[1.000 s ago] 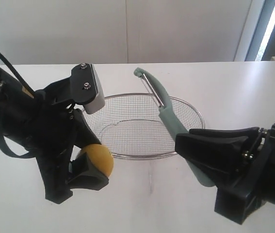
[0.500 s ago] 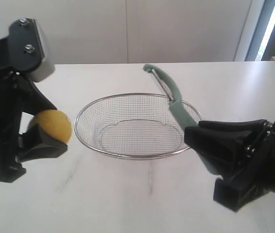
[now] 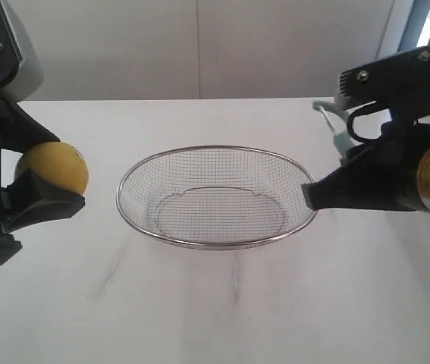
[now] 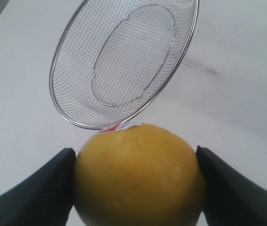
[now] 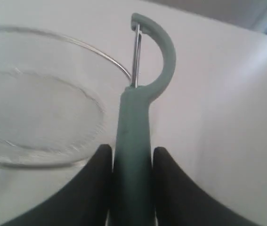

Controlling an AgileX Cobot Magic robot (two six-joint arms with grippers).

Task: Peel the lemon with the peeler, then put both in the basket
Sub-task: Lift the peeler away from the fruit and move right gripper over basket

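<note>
- Exterior: finds lemon point(image 3: 51, 167) at far left, lifted off the table point(image 3: 222, 303), clamped in left gripper point(image 3: 42, 176); jaws wide, one on each side of the fruit.
- Exterior: places basket point(image 3: 215, 244) mid-table, nothing inside, between the two arms; lemon beside its left rim, raised, not over it.
- Exterior: shows right gripper point(image 3: 315, 196) at the basket's right rim; only a pale scrap of peeler point(image 3: 340, 136) visible behind the arm, so grip not readable here.
- Left wrist: shows both fingers point(image 4: 39, 188) pressed on lemon point(image 4: 138, 174); skin looks whole, sticker point(image 4: 119, 127) on top; basket point(image 4: 84, 125) just beyond, apart.
- Right wrist: shows jaws nearly together, pinching the handle of peeler point(image 5: 133, 141) in right gripper point(image 5: 132, 188); long axis straight out from the jaws, head and blade point(image 5: 135, 56) at the far end, beside basket point(image 5: 91, 51).
- Judgement: hinges on getting the peeler over the basket; blade and lemon well apart now, lemon to the left of the peeler, across the basket; probably needs the right arm alone to move inward, peeler let go over the basket.
</note>
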